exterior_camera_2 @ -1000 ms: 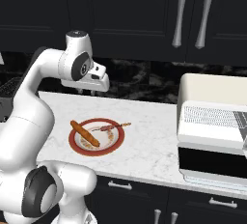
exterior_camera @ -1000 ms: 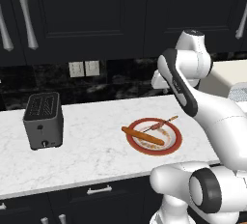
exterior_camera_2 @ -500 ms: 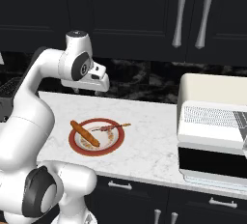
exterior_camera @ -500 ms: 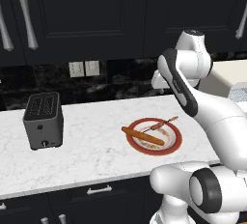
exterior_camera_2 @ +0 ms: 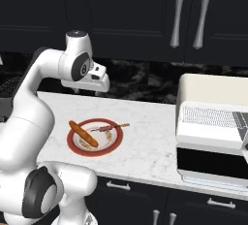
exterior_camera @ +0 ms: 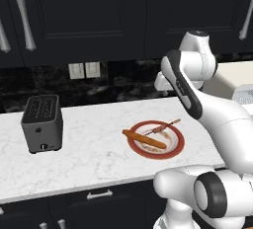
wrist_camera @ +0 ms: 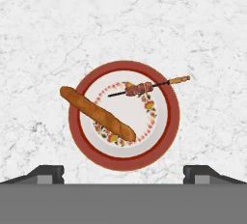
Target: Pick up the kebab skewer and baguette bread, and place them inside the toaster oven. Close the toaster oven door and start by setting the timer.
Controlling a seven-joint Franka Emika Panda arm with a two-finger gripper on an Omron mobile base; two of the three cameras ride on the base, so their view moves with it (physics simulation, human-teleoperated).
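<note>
A white robot arm's two-finger gripper (wrist_camera: 123, 172) hangs with its jaws spread wide and empty above a marble kitchen counter (wrist_camera: 48, 35), directly over a red-rimmed round plate (wrist_camera: 171, 121) that carries both foods of the job. In the hand view, the baguette bread (wrist_camera: 96, 113), a long slim orange-brown loaf, lies diagonally just ahead of the fingertips and towards the left one, one end overhanging the plate's rim. The kebab skewer (wrist_camera: 144, 88), a thin stick with small reddish-brown meat chunks near its middle, lies farther ahead, its pale handle end reaching past the rim on the side of the right fingertip. The two foods lie near each other but apart.

Well off to the gripper's right along the counter stands the cream-white boxy toaster oven (exterior_camera_2: 213, 122), its wire rack visible; its dark glass toaster oven door (exterior_camera_2: 210, 163) appears let down in front. A small dark grey slot toaster (exterior_camera: 43, 123) sits well off to the left.

As things lie, the work has barely begun: neither food is lifted, and both must yet be carried to the rack, the door shut and the timer set. A move of the base to the right along the counter looks the likely first step.
</note>
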